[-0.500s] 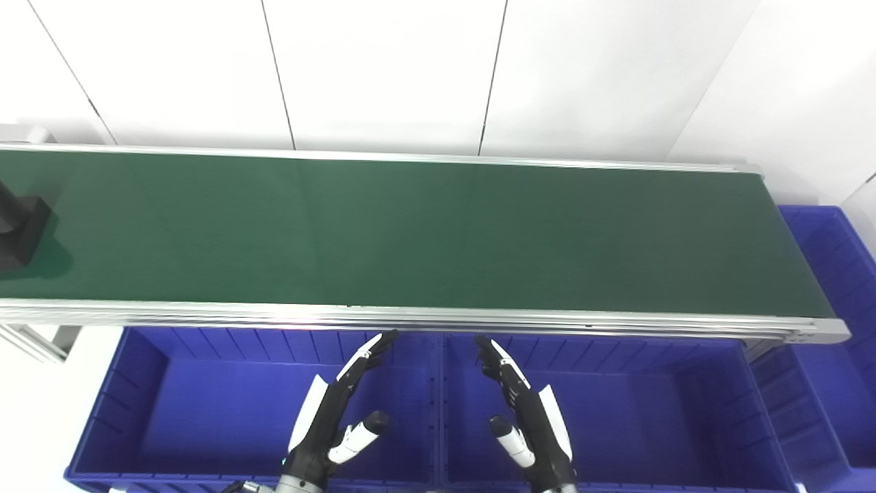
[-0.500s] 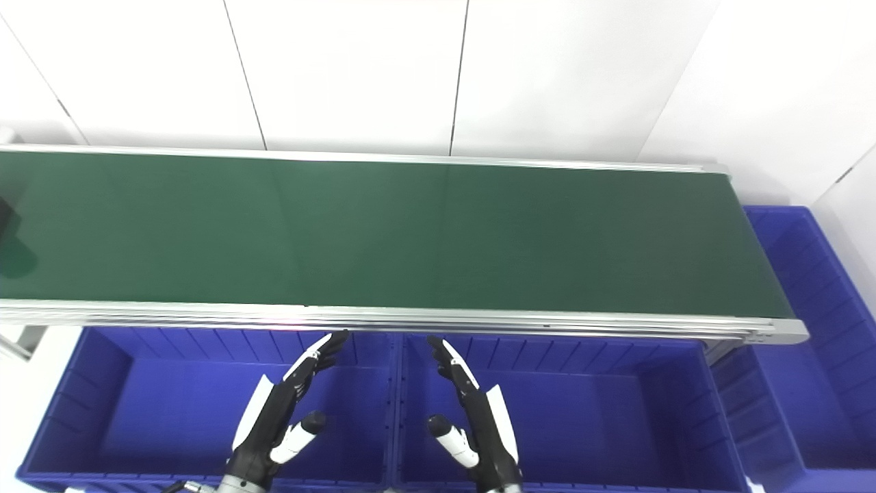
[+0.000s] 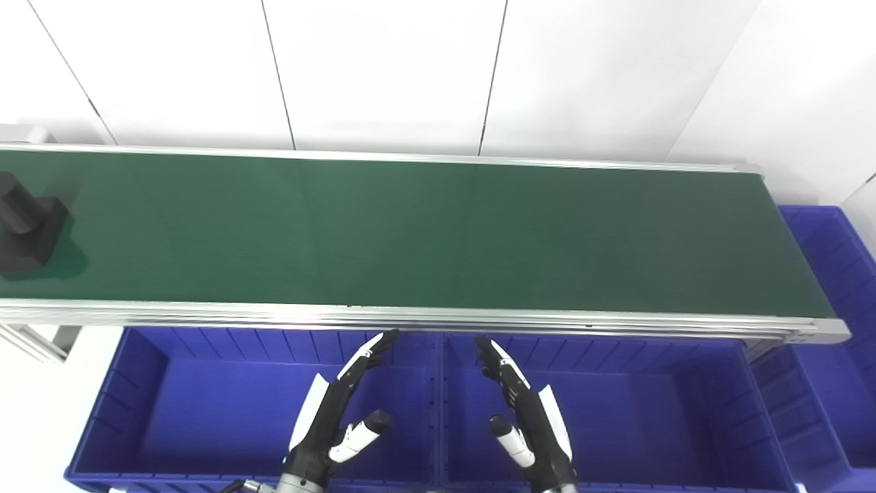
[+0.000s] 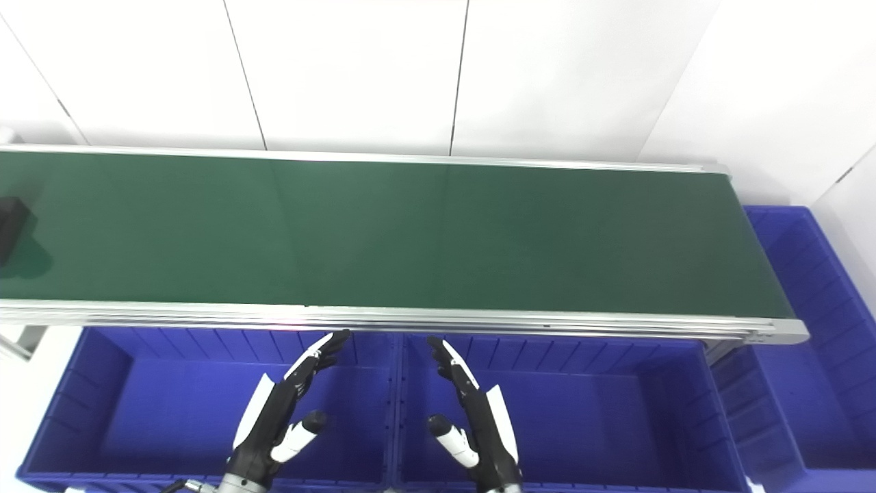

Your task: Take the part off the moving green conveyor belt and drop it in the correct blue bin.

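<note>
Green conveyor belt (image 3: 438,233) w/ silver alu side rails runs L–R across view. One dark blocky part (image 3: 27,229) sits on it at far L end, partly cut off by frame edge.

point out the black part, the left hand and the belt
part (image 3: 31,222), left eye view, on its blocky body
left hand (image 3: 335,424), left eye view, on the palm
belt (image 3: 438,233), left eye view, on the bare green surface mid-length
</note>
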Tool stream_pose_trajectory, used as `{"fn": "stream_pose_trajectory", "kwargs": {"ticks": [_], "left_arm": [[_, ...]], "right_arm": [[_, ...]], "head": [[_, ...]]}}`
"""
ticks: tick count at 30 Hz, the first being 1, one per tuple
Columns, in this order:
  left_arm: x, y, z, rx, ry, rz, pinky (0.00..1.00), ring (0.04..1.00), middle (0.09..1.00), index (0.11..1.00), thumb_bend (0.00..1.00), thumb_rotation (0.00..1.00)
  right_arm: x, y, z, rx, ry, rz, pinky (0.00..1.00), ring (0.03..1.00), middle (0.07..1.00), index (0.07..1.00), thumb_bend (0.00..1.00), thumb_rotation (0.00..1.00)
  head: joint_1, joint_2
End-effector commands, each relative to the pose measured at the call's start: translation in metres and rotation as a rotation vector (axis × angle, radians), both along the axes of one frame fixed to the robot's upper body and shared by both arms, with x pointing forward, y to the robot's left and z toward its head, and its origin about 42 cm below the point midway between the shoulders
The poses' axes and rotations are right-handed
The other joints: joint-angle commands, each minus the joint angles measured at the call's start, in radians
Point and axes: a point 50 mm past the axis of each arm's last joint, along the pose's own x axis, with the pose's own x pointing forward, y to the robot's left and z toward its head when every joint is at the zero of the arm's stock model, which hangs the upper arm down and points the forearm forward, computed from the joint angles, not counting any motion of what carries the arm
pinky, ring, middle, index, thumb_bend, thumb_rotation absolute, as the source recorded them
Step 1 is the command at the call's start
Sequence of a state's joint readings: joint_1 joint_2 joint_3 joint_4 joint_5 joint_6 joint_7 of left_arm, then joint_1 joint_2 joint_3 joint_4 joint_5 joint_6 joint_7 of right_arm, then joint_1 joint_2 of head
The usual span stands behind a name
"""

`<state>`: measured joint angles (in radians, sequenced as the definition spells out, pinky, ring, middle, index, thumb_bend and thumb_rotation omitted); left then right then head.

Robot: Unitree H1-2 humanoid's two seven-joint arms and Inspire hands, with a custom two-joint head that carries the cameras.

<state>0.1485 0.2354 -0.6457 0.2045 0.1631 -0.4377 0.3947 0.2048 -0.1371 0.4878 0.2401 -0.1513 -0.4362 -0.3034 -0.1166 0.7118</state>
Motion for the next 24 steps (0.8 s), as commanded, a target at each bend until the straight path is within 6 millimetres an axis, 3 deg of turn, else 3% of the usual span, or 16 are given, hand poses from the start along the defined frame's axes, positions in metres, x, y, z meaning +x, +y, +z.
{"fn": "stream_pose_trajectory", "kwargs": {"ticks": [1, 9, 16, 24], "left_arm": [[0.008, -0.001, 0.009, -0.016, -0.065, -0.012, 0.88, 0.911, 0.918, 0.886, 0.77, 1.00], [0.005, -0.002, 0.008, -0.037, -0.044, -0.004, 0.89, 0.918, 0.928, 0.905, 0.79, 1.00], [-0.002, -0.008, 0.006, -0.059, -0.022, -0.014, 0.98, 0.987, 0.994, 0.977, 0.83, 1.00], [-0.003, -0.009, 0.004, -0.058, -0.008, -0.016, 0.99, 1.000, 1.000, 0.983, 0.86, 1.00]], "right_arm": [[0.006, 0.003, 0.009, 0.022, -0.061, 0.008, 0.88, 0.914, 0.926, 0.907, 0.90, 0.99], [0.006, 0.003, 0.009, 0.019, -0.060, 0.011, 0.87, 0.914, 0.925, 0.904, 0.89, 0.99], [0.006, 0.004, 0.009, 0.015, -0.063, 0.013, 0.88, 0.919, 0.930, 0.907, 0.89, 0.98], [0.007, 0.005, 0.008, 0.018, -0.060, 0.013, 0.88, 0.916, 0.929, 0.906, 0.89, 0.98]], "head": [[0.001, 0.001], [0.003, 0.001], [0.003, 0.002], [0.002, 0.001]]}}
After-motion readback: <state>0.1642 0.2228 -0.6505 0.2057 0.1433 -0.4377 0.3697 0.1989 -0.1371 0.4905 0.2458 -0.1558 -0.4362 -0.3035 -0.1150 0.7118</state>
